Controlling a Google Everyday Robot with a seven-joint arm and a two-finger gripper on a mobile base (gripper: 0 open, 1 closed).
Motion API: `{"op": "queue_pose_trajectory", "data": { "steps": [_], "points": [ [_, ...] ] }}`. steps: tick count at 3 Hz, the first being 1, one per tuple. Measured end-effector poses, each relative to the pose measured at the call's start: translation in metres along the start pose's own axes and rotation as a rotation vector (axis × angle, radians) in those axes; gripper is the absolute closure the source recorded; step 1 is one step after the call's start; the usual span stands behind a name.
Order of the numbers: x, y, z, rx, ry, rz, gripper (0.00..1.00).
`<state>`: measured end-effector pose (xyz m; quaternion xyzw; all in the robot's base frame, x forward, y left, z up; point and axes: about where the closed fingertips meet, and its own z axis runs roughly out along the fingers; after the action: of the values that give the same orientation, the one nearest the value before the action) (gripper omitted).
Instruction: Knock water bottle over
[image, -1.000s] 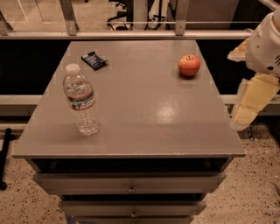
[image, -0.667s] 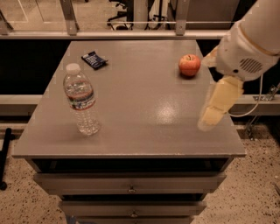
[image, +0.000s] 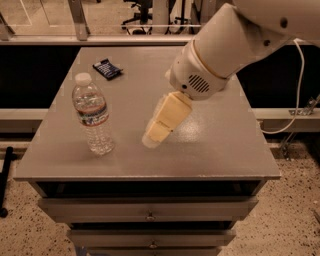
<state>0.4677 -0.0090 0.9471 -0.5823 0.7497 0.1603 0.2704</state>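
Note:
The water bottle (image: 93, 114) is a clear ribbed plastic bottle with a white cap and a coloured label band. It stands upright near the front left of the grey table (image: 215, 155). My gripper (image: 151, 138) hangs from the white arm over the middle of the table. It points down and to the left, its tip a short way to the right of the bottle and apart from it. The apple is hidden behind my arm.
A small dark snack packet (image: 107, 69) lies at the back left of the table. Drawers (image: 150, 210) sit under the tabletop. A railing and chair legs stand behind the table. A white cable (image: 299, 85) hangs at the right.
My arm has swung from the table's right edge leftward over the middle, toward the bottle. It now covers the apple. The bottle has not moved.

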Motion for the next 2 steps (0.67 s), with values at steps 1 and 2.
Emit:
{"op": "queue_pose_trajectory", "data": {
  "steps": [1,2],
  "points": [
    [0.0009,0.0006,-0.0007,-0.001,0.004,-0.001,0.00],
    [-0.0021,0.0019,0.0003,-0.001,-0.019,0.001,0.00]
  ]
}}
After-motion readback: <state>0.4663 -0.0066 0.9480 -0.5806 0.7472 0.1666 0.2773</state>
